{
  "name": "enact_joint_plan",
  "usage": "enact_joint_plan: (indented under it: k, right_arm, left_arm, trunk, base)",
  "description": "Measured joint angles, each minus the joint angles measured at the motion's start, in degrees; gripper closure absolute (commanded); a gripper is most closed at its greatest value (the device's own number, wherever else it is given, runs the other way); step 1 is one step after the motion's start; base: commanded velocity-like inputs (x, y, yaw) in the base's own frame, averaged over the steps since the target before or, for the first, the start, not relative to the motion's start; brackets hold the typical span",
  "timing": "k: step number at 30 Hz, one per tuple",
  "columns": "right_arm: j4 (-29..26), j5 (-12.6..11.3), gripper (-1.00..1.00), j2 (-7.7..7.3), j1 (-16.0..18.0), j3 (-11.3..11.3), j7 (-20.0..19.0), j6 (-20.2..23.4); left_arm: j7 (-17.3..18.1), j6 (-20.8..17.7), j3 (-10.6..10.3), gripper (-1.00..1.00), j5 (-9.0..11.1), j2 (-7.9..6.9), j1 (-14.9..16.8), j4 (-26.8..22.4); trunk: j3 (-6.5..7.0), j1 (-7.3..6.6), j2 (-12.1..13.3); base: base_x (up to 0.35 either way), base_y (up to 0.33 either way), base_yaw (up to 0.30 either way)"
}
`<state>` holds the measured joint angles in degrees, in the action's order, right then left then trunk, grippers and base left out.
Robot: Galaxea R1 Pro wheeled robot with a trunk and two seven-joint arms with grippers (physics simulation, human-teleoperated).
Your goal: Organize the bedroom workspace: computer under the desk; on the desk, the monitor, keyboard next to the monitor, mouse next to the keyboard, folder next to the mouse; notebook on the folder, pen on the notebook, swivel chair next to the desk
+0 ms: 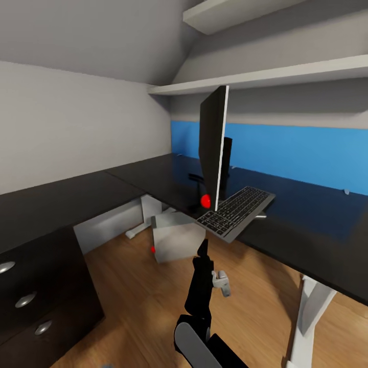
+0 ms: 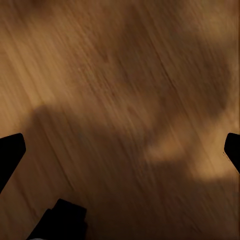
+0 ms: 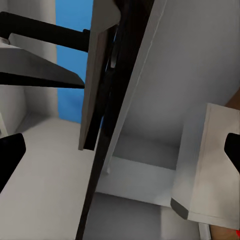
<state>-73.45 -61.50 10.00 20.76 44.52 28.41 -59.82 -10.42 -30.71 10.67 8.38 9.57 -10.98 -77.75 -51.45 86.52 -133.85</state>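
Head view: your monitor (image 1: pixel 212 148) stands edge-on on the tabletop (image 1: pixel 306 214) | keyboard (image 1: pixel 236 211) overhangs the front edge | computer (image 1: pixel 176 237) on floor (image 1: pixel 143 301) beneath | left end effector (image 2: pixel 120 150) wide over floor | right end effector (image 3: pixel 120 155) wide.

You have a light wood plank floor (image 1: pixel 138 301) underfoot, plain grey walls (image 1: pixel 66 128) to the left and ahead, a bright blue wall panel (image 1: pixel 301 151) running along the back wall, and two pale shelves (image 1: pixel 266 76) mounted above it, one higher (image 1: pixel 230 13) than the other.
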Motion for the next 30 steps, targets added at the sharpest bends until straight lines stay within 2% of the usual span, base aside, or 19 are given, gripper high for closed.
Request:
enact_joint_plan:
  k: [22, 26, 30]
  right_arm:
    - [-0.05, 0.4, -1.0, 0.0, 0.0, -0.15, -0.13, 0.0]
    - [-0.16, 0.37, -1.0, 0.0, 0.0, -0.63, -0.13, 0.0]
    - [-0.38, 0.39, -1.0, 0.0, 0.0, -2.32, -0.13, 0.0]
  left_arm:
    - [-0.05, 0.08, -0.15, -1.0, -0.17, -0.02, 0.0, 1.66]
    - [-0.05, 0.07, -0.15, -1.0, -0.15, -0.02, 0.0, 1.73]
    - [-0.05, 0.07, -0.15, -1.0, -0.14, -0.02, 0.0, 1.74]
  trunk:
    - [0.0, 0.03, 0.0]
    - [0.0, 0.03, 0.0]
    - [0.0, 0.03, 0.0]
  base:
    - [0.037, 0.0, 0.0]
    - [0.004, 0.0, 0.0]
    - [0.0, 0.0, 0.0]
